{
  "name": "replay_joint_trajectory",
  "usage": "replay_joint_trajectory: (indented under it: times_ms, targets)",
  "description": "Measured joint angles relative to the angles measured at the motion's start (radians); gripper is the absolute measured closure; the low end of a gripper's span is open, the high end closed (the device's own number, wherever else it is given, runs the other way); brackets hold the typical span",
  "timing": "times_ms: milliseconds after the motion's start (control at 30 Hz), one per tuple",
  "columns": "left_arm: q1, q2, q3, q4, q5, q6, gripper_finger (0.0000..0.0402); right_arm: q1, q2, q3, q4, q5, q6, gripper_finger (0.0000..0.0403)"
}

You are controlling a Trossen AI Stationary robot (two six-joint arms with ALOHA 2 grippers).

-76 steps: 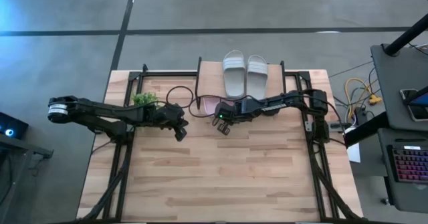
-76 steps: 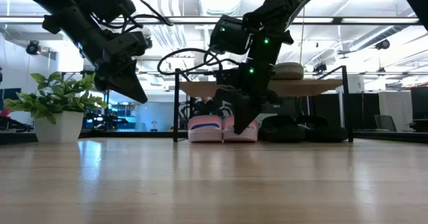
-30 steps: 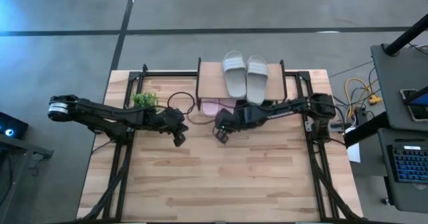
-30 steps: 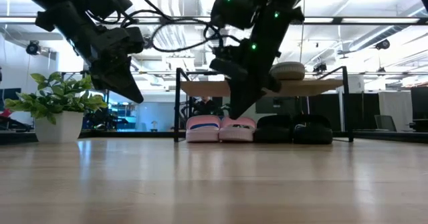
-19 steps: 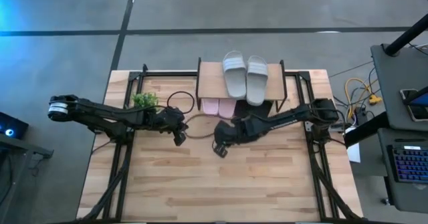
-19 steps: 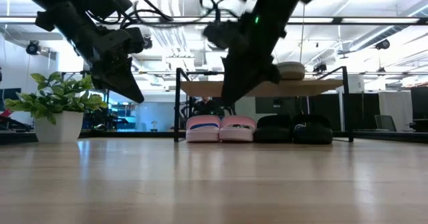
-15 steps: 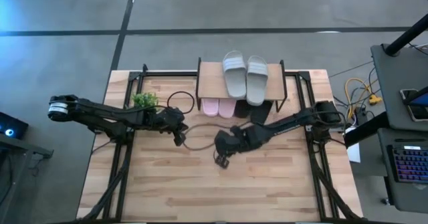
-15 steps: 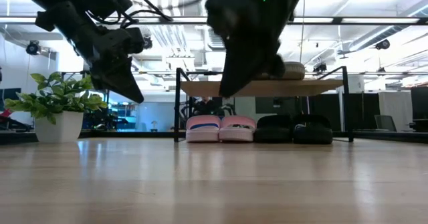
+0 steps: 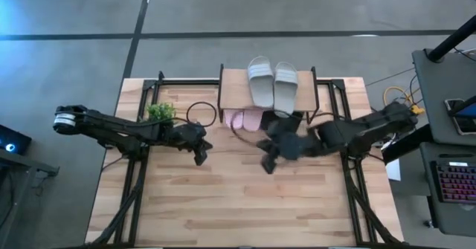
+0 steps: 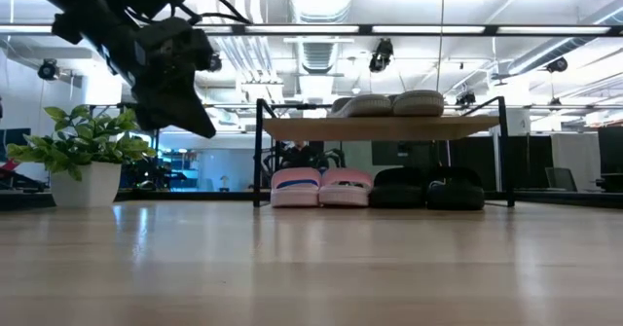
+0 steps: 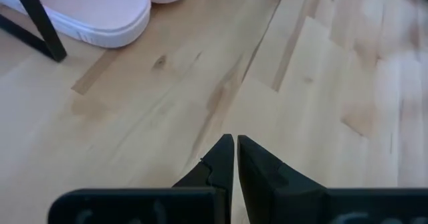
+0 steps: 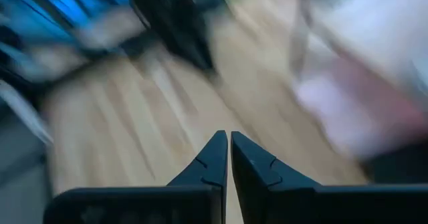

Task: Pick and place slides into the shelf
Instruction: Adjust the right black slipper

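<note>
You see the grey slides (image 9: 272,82) on top of the shelf (image 9: 232,85), pink slides (image 10: 321,186) and black slides (image 10: 428,187) underneath. Both grippers, left (image 9: 201,157) and right (image 9: 269,165), are clenched and empty above the table (image 9: 223,197).

Lab: exposed ceiling ducts (image 10: 321,15), keyboard (image 9: 455,182).

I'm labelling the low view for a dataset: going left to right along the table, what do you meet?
Potted plant → left gripper, shut, hanging above the table → shelf sheltering pink slides, then black slides; grey slides lie on top.
</note>
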Motion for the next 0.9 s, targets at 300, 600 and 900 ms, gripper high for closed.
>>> replay_joint_trajectory:
  times_ms: [300, 600, 900]
  targets:
    - [-0.02, 0.0, 0.0, -0.006, 0.001, -0.016, 0.0395, 0.21, 0.016, -0.141, -0.747, 0.027, 1.03, 0.039]
    - [-0.023, 0.002, -0.001, -0.003, -0.028, 0.012, 0.0395, 0.241, 0.017, -0.488, -0.35, 0.14, 1.322, 0.039]
    - [-0.023, 0.002, -0.001, -0.002, -0.099, 0.058, 0.0395, 0.157, 0.017, -0.834, 0.237, 0.345, 1.264, 0.039]
